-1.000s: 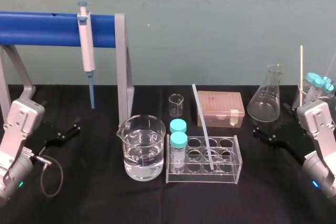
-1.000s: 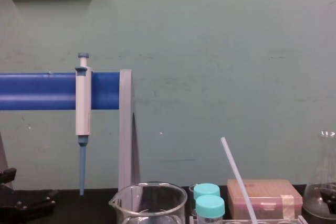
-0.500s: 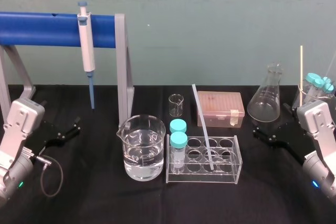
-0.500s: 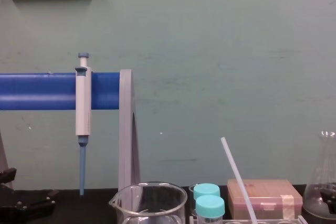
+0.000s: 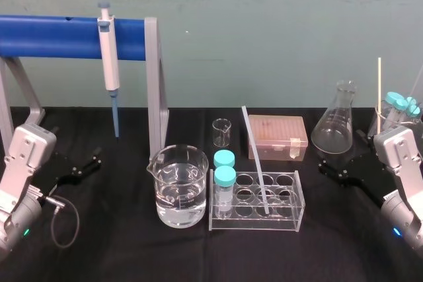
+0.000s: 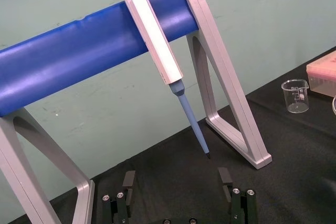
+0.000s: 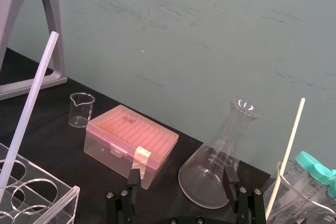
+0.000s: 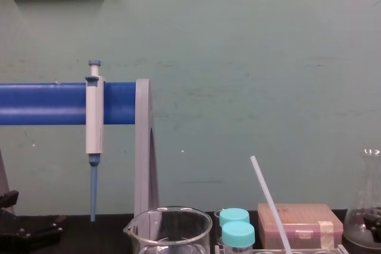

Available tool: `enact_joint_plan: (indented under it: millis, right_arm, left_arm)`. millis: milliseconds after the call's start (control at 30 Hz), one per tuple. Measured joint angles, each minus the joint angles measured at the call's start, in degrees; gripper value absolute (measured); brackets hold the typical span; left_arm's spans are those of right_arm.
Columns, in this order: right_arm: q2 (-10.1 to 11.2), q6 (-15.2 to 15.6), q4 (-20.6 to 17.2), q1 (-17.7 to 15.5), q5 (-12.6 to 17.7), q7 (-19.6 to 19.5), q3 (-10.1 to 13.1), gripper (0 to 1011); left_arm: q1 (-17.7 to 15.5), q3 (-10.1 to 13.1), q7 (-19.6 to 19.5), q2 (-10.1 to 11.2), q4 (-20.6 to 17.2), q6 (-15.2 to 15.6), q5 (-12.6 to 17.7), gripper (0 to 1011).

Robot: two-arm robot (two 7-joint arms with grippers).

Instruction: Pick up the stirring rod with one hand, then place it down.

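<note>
The stirring rod (image 5: pixel 254 156) is a long, thin, translucent white rod leaning in the clear tube rack (image 5: pixel 291 219) at the table's middle, its top tilted back and left. It also shows in the chest view (image 8: pixel 269 200) and the right wrist view (image 7: pixel 29 103). My right gripper (image 5: pixel 329 171) rests open at the right side of the table, well apart from the rod, with nothing between its fingers (image 7: pixel 181 179). My left gripper (image 5: pixel 82 166) sits open at the far left, also holding nothing (image 6: pixel 176 182).
A beaker of water (image 5: pixel 177 186) stands left of the rack, which holds two teal-capped tubes (image 5: pixel 225 183). Behind are a small beaker (image 5: pixel 222 133), a pink tip box (image 5: pixel 277 137) and a conical flask (image 5: pixel 336 120). A pipette (image 5: pixel 109 64) hangs on the blue stand (image 5: pixel 59 34). A cream stick (image 5: pixel 379 84) stands far right.
</note>
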Motion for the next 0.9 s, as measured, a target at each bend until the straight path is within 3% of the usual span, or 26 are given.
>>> enact_joint_plan:
  millis: [267, 467, 600, 800, 900]
  right_arm:
    - [-0.6, 0.1, 0.1, -0.1, 1.1, 0.9, 1.2, 1002]
    - [-2.6, 2.6, -1.3, -0.1, 8.7, 4.7, 5.0, 1000]
    - [-4.9, 6.5, -3.0, 0.7, 15.5, 8.9, 7.3, 1002]
    - [-7.3, 12.5, -5.0, 2.7, 20.9, 14.5, 7.2, 1002]
    - [-8.0, 14.8, -5.4, 3.6, 22.1, 16.3, 6.7, 1002]
  left_arm:
    - [0.0, 0.0, 0.0, 0.0, 0.0, 0.0, 0.0, 1000]
    - [0.0, 0.0, 0.0, 0.0, 0.0, 0.0, 0.0, 1000]
    - [0.0, 0.0, 0.0, 0.0, 0.0, 0.0, 0.0, 1000]
    - [0.0, 0.0, 0.0, 0.0, 0.0, 0.0, 0.0, 1000]
    - [0.0, 0.0, 0.0, 0.0, 0.0, 0.0, 0.0, 1000]
